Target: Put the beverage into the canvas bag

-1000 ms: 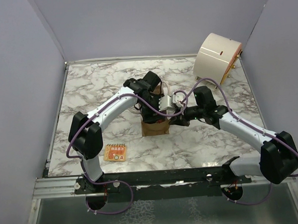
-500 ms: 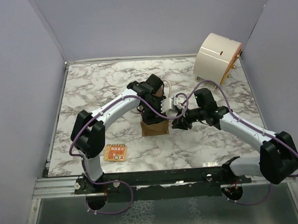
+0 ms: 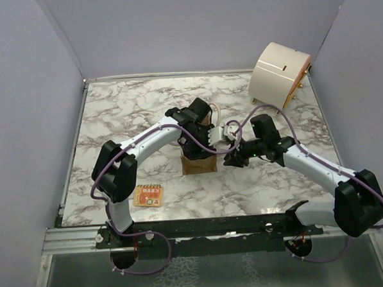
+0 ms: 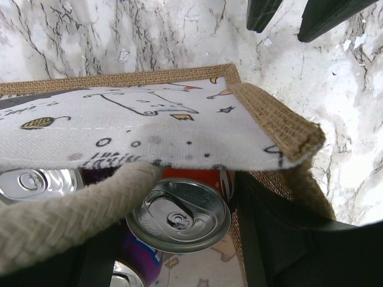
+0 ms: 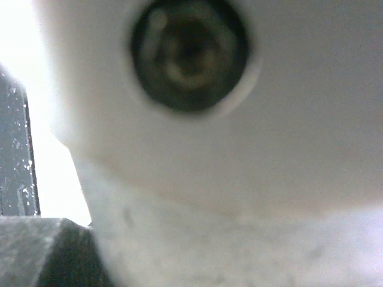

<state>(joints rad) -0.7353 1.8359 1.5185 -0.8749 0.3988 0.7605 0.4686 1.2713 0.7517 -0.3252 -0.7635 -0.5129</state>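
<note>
The tan canvas bag (image 3: 199,163) stands upright at mid-table. In the left wrist view its burlap rim (image 4: 275,119), printed white lining and a cream rope handle (image 4: 66,221) fill the frame. My left gripper (image 3: 202,141) reaches down into the bag mouth. It is shut on a red beverage can (image 4: 178,214) with a silver top, and its dark fingers (image 4: 287,239) flank the can. Two more can tops show lower in the bag. My right gripper (image 3: 233,157) hovers just right of the bag. Its two fingertips (image 4: 263,12) are apart and empty. The right wrist view is blocked by a white arm part.
A large cream drum-shaped container (image 3: 279,73) stands at the back right corner. An orange spiral notebook (image 3: 148,195) lies at the front left. Grey walls close in the marble table (image 3: 125,108) on three sides.
My left gripper has settled a little lower over the bag mouth with the can. My right gripper has drawn slightly down and right, off the bag's right side.
</note>
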